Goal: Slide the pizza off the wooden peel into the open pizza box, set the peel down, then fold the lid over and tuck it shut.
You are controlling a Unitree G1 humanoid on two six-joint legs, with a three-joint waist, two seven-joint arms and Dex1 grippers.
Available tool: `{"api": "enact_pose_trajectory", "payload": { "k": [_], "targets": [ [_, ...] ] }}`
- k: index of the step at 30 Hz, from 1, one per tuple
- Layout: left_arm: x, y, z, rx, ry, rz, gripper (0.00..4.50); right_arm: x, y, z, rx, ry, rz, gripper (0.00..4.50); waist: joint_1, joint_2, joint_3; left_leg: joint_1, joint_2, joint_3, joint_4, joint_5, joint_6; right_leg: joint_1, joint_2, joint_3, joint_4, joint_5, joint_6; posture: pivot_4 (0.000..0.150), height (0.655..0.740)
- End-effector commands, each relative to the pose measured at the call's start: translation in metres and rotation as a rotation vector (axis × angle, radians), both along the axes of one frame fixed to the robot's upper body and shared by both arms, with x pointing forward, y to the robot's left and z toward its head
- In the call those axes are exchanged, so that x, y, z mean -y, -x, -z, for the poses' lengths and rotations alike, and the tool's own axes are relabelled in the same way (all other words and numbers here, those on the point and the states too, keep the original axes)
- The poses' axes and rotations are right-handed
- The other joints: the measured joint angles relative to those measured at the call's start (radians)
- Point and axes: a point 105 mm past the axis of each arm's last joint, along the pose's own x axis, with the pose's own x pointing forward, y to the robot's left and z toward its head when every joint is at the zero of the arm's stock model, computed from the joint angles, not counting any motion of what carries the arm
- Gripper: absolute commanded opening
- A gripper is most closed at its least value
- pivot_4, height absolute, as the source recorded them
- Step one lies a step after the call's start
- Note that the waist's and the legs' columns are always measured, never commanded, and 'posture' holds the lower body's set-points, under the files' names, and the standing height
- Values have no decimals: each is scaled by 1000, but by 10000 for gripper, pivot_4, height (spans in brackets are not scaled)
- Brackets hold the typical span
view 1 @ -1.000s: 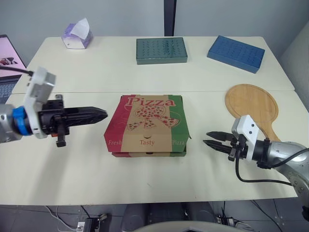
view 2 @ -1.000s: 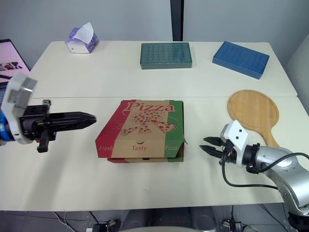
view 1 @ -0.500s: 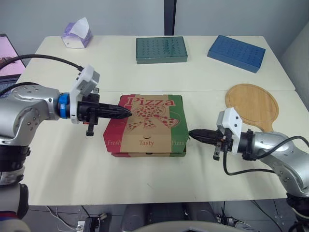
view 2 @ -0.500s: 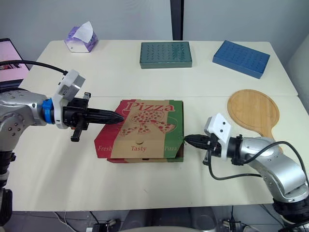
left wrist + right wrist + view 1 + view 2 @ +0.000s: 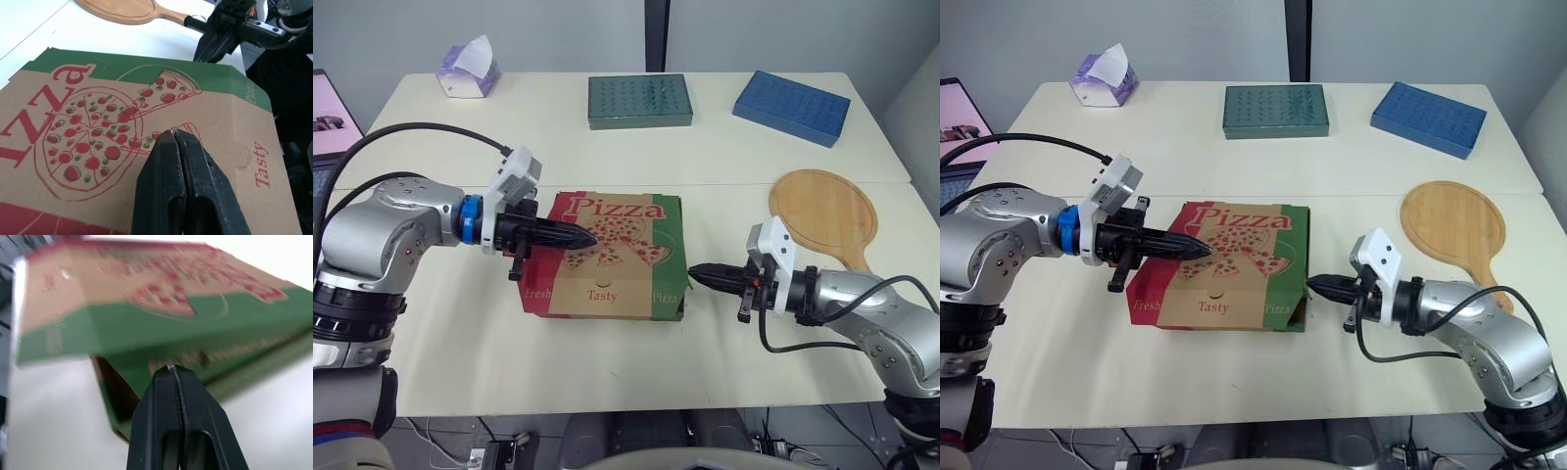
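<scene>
The pizza box (image 5: 605,259) lies in the middle of the near table with its printed lid folded down. My left gripper (image 5: 589,236) is shut and its tip rests on the lid over the printed pizza (image 5: 98,142). My right gripper (image 5: 693,275) is shut too, its tip at the box's right side flap (image 5: 161,364) near the front corner. The round wooden peel (image 5: 825,212) lies flat on the table to the right of the box, apart from both grippers. The pizza is hidden.
A green flat box (image 5: 640,101) and a blue flat box (image 5: 792,107) lie on the far table. A tissue box (image 5: 470,71) stands at the far left corner. A laptop screen (image 5: 331,113) shows at the left edge.
Left gripper has moved right, farther over the lid. Right gripper has shifted left to the box's side. The lid now sits flatter and the box has shifted a little.
</scene>
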Motion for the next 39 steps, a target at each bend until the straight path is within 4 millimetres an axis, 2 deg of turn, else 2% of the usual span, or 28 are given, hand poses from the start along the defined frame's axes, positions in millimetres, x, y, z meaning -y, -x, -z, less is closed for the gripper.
{"api": "enact_pose_trajectory", "payload": {
  "k": [1,14,19,24,28,31,35,39],
  "targets": [
    [1,-3,-12,57,8,14,0,-1,9,-6,34,-1,-47,78,1,0,0,0,0,0,0,0,0,0,0,0,0,0,0,1500,7400],
    [11,-4,-5,54,2,41,0,-28,5,-12,-7,-145,-53,78,-4,0,0,0,0,0,1,0,0,0,0,0,0,0,0,1500,7400],
    [13,-6,11,46,-45,43,0,-12,0,-8,58,-32,-9,78,-3,0,0,0,0,0,1,0,0,0,0,0,1,0,0,1500,7400],
    [11,-8,24,39,-112,49,0,5,3,-14,109,37,-14,78,0,0,0,0,0,0,1,0,0,0,0,0,0,0,0,1500,7400],
    [11,-10,33,44,-142,58,0,5,15,-29,135,25,-75,78,0,0,0,0,0,0,1,0,0,0,0,0,1,0,0,1500,7400],
    [11,-13,33,50,-136,49,0,0,24,-33,153,45,-122,78,0,0,0,0,0,0,1,0,0,1,0,0,1,0,0,1500,7400],
    [11,-15,28,61,-112,43,0,-12,30,-39,189,34,-174,8913,0,0,0,0,0,0,1,0,0,1,0,0,1,0,0,1500,7400],
    [11,-17,23,75,-102,39,0,-25,36,-36,236,81,-234,23312,0,0,0,0,0,-1,2,0,0,1,0,0,1,0,0,1500,7400]
  ]
}}
